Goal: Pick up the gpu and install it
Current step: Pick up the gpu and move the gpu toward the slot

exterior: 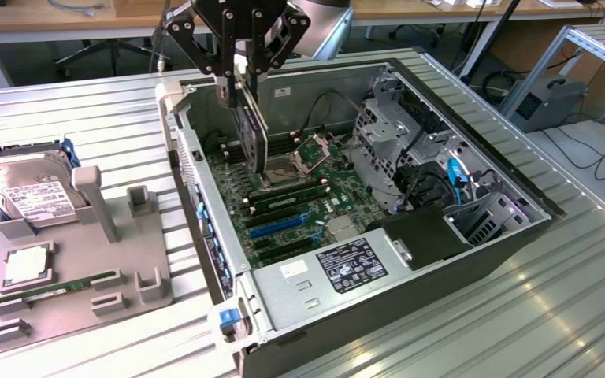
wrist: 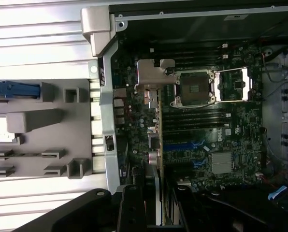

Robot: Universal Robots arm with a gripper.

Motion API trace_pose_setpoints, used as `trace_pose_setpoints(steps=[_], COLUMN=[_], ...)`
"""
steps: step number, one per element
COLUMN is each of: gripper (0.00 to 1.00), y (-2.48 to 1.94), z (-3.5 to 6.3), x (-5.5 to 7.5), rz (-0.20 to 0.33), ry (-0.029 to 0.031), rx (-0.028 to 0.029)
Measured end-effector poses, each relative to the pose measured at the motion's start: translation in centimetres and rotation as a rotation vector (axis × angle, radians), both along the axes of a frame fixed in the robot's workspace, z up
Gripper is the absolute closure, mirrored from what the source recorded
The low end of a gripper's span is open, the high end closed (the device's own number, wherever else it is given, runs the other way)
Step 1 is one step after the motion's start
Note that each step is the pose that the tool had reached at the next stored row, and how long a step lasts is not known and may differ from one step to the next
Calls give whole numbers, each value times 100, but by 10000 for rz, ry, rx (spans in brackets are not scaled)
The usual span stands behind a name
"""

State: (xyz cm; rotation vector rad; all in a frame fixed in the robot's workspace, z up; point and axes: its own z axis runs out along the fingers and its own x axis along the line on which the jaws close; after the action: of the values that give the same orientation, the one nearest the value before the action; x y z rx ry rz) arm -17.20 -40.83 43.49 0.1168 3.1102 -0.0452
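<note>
Aluminium slats form the table [exterior: 471,323]. Closest on it stands the open computer case [exterior: 408,303], side panel off, with a labelled power supply [exterior: 351,265] at its near end. Just beside the case, toward the exterior view's left, lies a grey holder tray [exterior: 66,315]. A narrow green RAM stick [exterior: 66,286] and a silver square chip [exterior: 26,265] sit in its nearer pockets, and a hard drive [exterior: 31,193] with a white label rests at its far end.

Deeper in the case the green motherboard [exterior: 318,206] lies flat, with blue slots [exterior: 277,227] on its near part and the CPU socket [exterior: 287,163] beyond them. A grey drive cage [exterior: 387,134] stands to the exterior view's right of the socket.

Next to the socket, the gpu [exterior: 250,130] hangs upright on edge, its lower edge down inside the case over the board. Whether it touches the board I cannot tell. The gripper [exterior: 242,75] holds it from above, claw clamped on the card's upper edge.

In the wrist view the card appears edge-on as a thin strip running out from between the black fingers [wrist: 133,212], with its silver bracket [wrist: 151,79] at the far end, near the case wall. Wooden desks [exterior: 72,16] stand farthest back.
</note>
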Motion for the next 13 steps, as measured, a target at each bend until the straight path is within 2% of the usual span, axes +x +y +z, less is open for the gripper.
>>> trace_pose_setpoints(steps=[8,13], gripper=[73,73], y=[2,20], z=[-8,-29], x=[59,102], rz=[0,0], ry=[1,0], rx=[-74,-132])
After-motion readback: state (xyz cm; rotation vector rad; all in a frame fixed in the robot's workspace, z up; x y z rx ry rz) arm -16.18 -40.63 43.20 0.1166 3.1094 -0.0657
